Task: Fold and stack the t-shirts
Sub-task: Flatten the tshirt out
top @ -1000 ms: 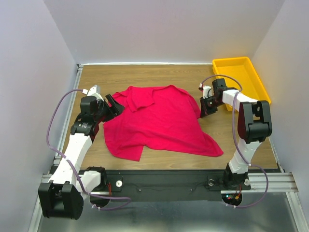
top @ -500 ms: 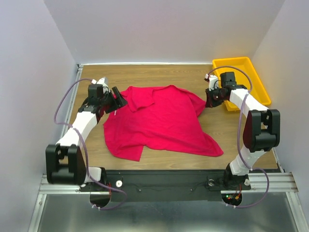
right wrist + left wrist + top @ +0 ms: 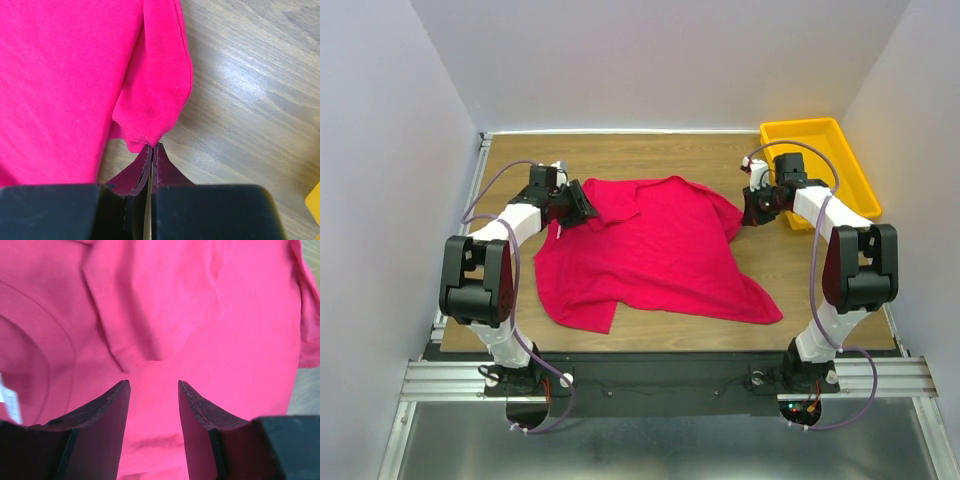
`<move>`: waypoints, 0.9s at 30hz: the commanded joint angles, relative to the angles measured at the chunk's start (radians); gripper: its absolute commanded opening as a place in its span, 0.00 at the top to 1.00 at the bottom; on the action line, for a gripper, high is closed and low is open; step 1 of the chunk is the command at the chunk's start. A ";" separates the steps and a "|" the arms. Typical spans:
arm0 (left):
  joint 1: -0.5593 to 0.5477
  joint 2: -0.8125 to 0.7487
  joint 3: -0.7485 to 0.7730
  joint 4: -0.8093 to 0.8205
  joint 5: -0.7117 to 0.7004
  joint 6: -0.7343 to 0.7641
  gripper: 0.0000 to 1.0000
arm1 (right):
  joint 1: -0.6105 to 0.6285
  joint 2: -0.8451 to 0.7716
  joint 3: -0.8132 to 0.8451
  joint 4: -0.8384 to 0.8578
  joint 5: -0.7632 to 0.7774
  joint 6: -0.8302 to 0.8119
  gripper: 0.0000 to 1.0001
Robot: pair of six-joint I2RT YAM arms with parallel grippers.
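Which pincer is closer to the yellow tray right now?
Right. The right pincer is just left of the yellow tray, at the t-shirt's sleeve; the left pincer is across the table.

The t-shirt (image 3: 650, 250) is soft, matt knit cloth with a stitched hem. The table (image 3: 650, 155) is smooth wood grain with a faint sheen. The tray (image 3: 820, 160) is glossy plastic. The fingers (image 3: 107, 410) of the left hand (image 3: 152, 387) are dark and matt, slightly grainy.
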 commanded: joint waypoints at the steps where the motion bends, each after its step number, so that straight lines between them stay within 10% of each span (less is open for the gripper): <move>1: -0.016 0.020 -0.002 0.041 -0.021 -0.061 0.46 | -0.005 0.002 0.003 0.042 -0.022 -0.005 0.99; 27: -0.058 0.166 0.087 0.012 -0.131 -0.068 0.62 | -0.007 0.007 -0.005 0.047 -0.025 -0.002 1.00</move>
